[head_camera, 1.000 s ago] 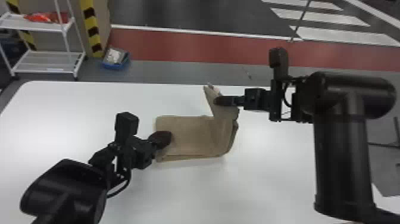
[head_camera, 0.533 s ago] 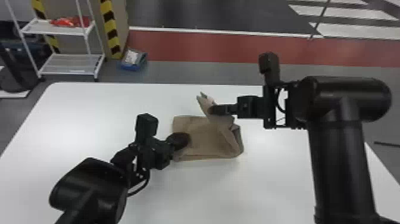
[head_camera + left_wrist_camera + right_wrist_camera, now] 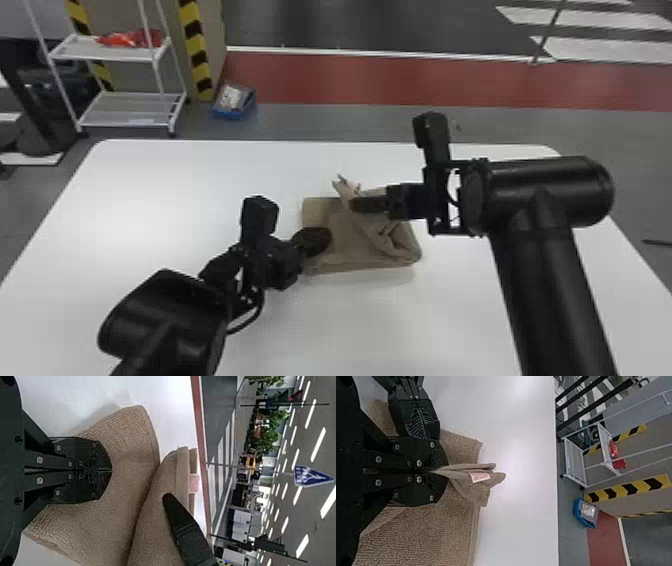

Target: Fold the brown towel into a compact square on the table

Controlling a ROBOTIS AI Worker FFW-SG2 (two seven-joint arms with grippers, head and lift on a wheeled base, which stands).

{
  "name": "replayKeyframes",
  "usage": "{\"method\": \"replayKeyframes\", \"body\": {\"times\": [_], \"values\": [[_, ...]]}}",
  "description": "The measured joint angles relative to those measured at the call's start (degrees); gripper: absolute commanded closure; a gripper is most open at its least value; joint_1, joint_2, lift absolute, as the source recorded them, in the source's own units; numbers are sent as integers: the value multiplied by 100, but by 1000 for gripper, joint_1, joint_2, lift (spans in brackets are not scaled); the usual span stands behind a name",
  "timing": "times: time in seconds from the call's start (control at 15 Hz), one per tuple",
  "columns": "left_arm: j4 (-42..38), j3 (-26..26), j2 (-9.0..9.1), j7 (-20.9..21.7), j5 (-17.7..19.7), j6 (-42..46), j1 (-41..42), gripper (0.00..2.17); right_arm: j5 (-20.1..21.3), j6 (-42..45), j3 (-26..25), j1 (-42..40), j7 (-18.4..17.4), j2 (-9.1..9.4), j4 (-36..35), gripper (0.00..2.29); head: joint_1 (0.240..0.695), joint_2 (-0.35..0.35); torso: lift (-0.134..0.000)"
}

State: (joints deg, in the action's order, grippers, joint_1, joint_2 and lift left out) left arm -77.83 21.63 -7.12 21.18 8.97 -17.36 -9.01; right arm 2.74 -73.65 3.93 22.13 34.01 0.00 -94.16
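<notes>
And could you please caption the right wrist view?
Right gripper pinching the brown towel by its tagged fold above the white table.

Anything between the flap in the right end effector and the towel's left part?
Yes: the left end effector rests on the left part of the towel, where the flap would likely land. Nothing else visible blocks it.

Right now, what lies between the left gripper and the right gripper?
Part of the towel lies between the left gripper and the right gripper, as the head view shows.
</notes>
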Motion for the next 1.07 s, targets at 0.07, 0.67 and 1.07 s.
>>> {"method": "replayKeyframes", "body": {"times": [0.07,0.67,1.07], "values": [[-3,3,0,0,0,0,8,1909,0,39,42,-35,0,0,13,1409,695,-77,-123],[-73,60,0,-3,-23,1,166,1909,-3,436,360,-313,-178,0,-85,1210,695,-65,-123],[-118,43,0,-9,-76,-52,249,1909,-135,521,460,-548,-236,0,-339,660,695,-52,-123]]}}
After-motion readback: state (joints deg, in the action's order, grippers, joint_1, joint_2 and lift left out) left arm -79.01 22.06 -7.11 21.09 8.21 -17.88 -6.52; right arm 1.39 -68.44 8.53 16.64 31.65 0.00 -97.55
